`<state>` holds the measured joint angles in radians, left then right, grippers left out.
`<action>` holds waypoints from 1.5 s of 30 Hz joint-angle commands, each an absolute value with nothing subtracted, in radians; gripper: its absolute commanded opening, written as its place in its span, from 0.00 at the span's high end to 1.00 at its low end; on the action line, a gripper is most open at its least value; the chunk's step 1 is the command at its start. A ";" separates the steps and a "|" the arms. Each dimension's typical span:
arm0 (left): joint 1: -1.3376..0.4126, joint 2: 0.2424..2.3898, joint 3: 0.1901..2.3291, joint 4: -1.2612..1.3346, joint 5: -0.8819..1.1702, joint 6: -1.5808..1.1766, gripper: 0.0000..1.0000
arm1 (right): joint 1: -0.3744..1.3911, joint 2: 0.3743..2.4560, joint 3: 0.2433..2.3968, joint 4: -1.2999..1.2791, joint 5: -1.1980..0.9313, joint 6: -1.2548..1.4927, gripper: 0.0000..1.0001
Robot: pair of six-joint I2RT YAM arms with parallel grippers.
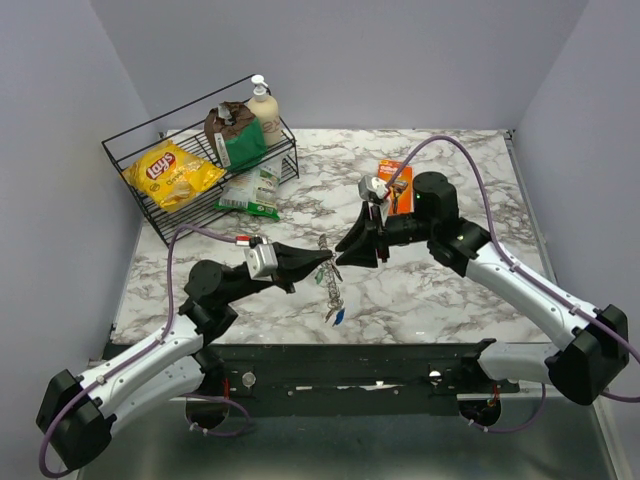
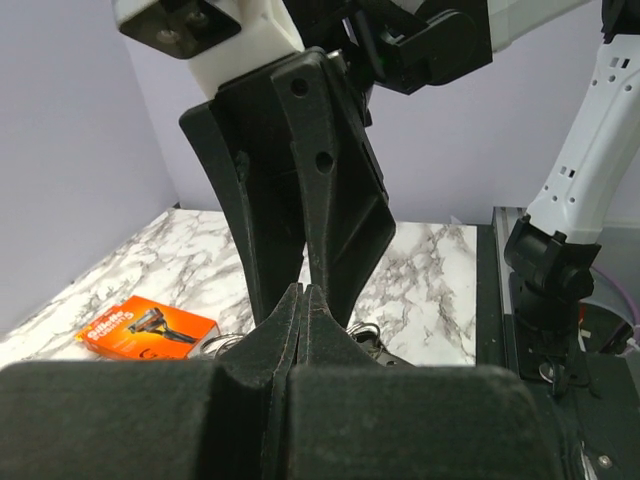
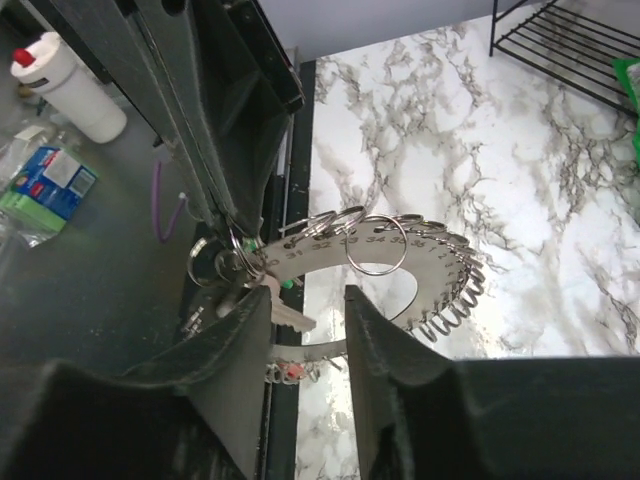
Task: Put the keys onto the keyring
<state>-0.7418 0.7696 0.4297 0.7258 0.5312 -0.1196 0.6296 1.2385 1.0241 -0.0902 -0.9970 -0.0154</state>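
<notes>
While left fingers (image 3: 205, 140) clamp the keyring (image 3: 435, 255), right fingers (image 3: 385, 370) stand apart, straddling its edge.

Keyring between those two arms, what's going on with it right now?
The left claw is shut on the keyring and holds it up off the table, between the two arms. The right claw is open right next to the ring and grips nothing. A blue key hangs at the low end of the bunch.
</notes>
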 commanded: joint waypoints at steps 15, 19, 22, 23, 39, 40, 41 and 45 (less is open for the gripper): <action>-0.746 0.709 0.420 0.723 0.439 -0.069 1.00 | 0.634 1.100 0.943 -0.069 -0.838 -0.077 0.13; -0.747 0.755 0.425 0.721 0.373 -0.063 1.00 | 0.635 1.057 0.884 -0.009 -0.825 -0.072 0.03; -0.746 0.813 0.417 0.758 0.344 -0.066 1.00 | 0.635 1.008 0.842 0.044 -0.790 -0.054 0.00; -0.747 0.852 0.416 0.785 0.328 -0.063 1.00 | 0.635 0.993 0.836 0.044 -0.779 -0.054 0.00; -0.735 1.440 0.517 1.160 0.252 -0.078 1.00 | 0.635 0.966 0.795 0.009 -0.718 -0.029 0.00; -0.736 1.453 0.503 1.176 0.249 -0.093 1.00 | 0.635 0.966 0.793 0.005 -0.718 -0.029 0.00; -0.735 1.469 0.485 1.202 0.247 -0.103 1.00 | 0.635 0.965 0.792 0.003 -0.716 -0.029 0.00; -0.741 1.477 0.349 1.259 0.226 -0.144 1.00 | 0.635 0.969 0.781 0.003 -0.719 -0.028 0.00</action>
<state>-0.7391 1.4715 0.4591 1.0954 0.2676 -0.0887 0.6292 0.9810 0.7979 0.0059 -0.7437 -0.0341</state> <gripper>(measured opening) 0.008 0.996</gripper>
